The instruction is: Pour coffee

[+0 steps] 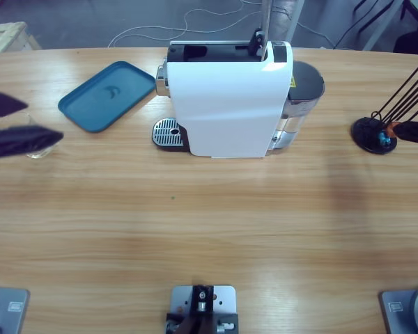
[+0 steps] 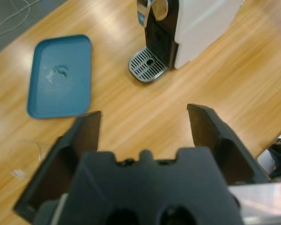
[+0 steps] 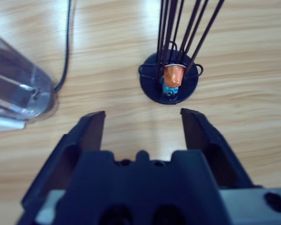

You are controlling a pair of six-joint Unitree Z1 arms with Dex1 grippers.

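Two grippers: left gripper (image 2: pixel 143 124) spread wide, empty; right gripper (image 3: pixel 140 124) wide, empty
Machine: white boxy coffee maker (image 1: pixel 230 104) mid-table; teal rectangular tray (image 1: pixel 106 96) beside

Lab: rig-mounted wooden table (image 1: pixel 209 229), loose floor cables (image 1: pixel 188 21).

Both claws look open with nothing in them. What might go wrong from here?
The clear glass cup sits near the table edge beside the left gripper; a clumsy approach could knock it off. The right gripper faces the thin wire capsule rack, which could tip if bumped. The drip tray is bare, so brewed coffee would spill.
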